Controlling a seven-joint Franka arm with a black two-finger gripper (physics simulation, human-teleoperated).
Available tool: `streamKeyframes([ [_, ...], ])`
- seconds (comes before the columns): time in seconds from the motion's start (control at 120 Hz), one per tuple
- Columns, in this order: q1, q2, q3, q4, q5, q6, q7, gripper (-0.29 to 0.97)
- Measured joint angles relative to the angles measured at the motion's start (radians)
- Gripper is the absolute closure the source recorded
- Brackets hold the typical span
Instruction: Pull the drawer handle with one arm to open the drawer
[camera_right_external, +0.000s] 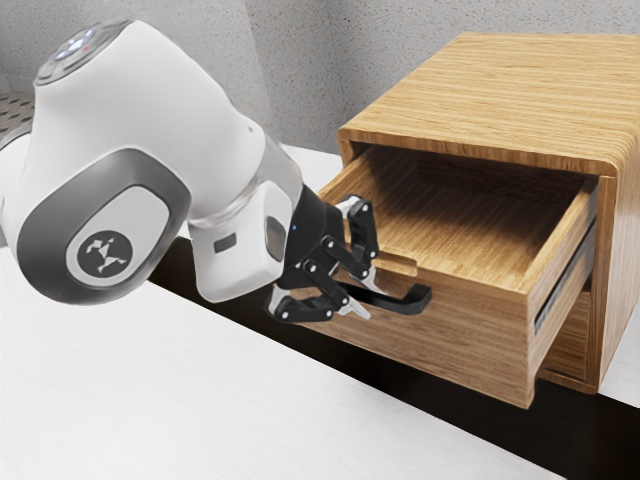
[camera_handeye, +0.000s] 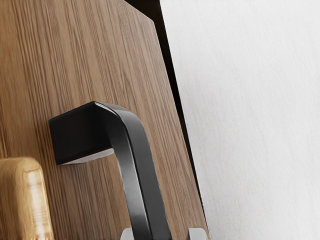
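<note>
Background: a grey speckled wall (camera_right_external: 300, 60) behind a white table (camera_right_external: 150, 400), with a dark strip running along the table's far edge under the furniture.

At the exterior view's left, the white arm (camera_right_external: 150, 150) enters and reaches toward the right. Its grey joint cap carries a small white emblem (camera_right_external: 108, 252). This is a symbol only. No lettering, brand name or label can be read anywhere in either view.

Next to the right, the black gripper (camera_right_external: 362, 298) is at the drawer front, clamped on the handle (camera_right_external: 410, 298). One finger sits above the bar and one below it, near the bar's arm-side end. In the wrist view, pale pads (camera_handeye: 197, 233) appear on either side of the black handle (camera_handeye: 135, 165), against the wood-grain drawer front (camera_handeye: 75, 60). The two-sided hold suits the job, since it lets the arm draw the bar straight outward without slipping off.

Further right, the drawer (camera_right_external: 470, 330) stands well out of the wooden cabinet (camera_right_external: 520, 90), showing a bare interior floor and one side rail. The cabinet sits at the exterior view's right, beyond the dark strip.

Judgement: the opening looks largely achieved. Any remaining pull should stay in line with the rail, because an angled pull could bind the drawer or shift the cabinet.
</note>
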Motion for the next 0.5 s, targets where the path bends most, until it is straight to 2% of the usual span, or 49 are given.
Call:
streamKeyframes([
  [0.5, -0.016, -0.107, -0.010, -0.097, -0.005, -0.004, -0.007, 0.68],
])
